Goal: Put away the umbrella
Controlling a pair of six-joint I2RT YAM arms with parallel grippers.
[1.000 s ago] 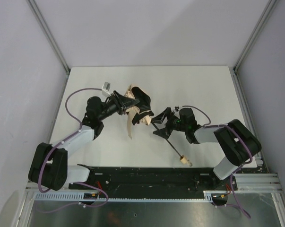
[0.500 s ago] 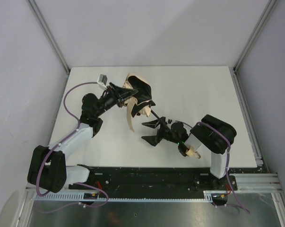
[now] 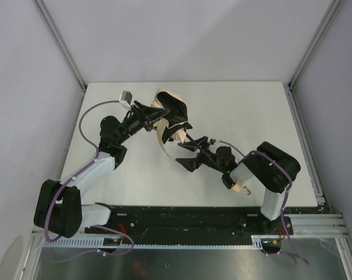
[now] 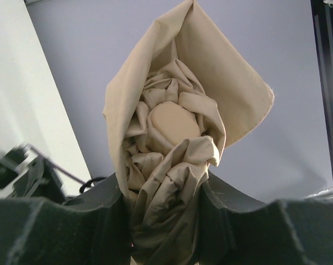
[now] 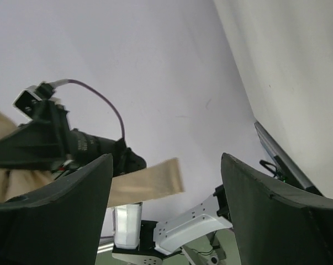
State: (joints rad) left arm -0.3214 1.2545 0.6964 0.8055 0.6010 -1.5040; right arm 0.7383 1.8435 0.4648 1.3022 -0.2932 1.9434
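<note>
I get only a partial look at the umbrella. From above, its canopy is a crumpled heap of matte tan cloth with black folds, held up over the far-left part of the white bench. I cannot tell whether any of it touches the surface. The thin black shaft slants from the canopy toward my right arm and vanishes among the dark fingers and wrist. The pale rounded knob peeks out beyond, half covered by the arm.

The left pincer is clamped on the bunched cloth. In its own camera the soft, wrinkled folds fill the gap between the two black fingers, around a smooth oval patch, with one flat flap standing up above. The lower end of the bundle is cut off by the frame.

The right pincer is spread wide, and its camera shows nothing between the fingers. From above it sits right at the shaft, but whether it touches I cannot make out. Past its fingers I see the left arm and a flat tan strip of cloth, with its far end hidden behind the finger.
</note>
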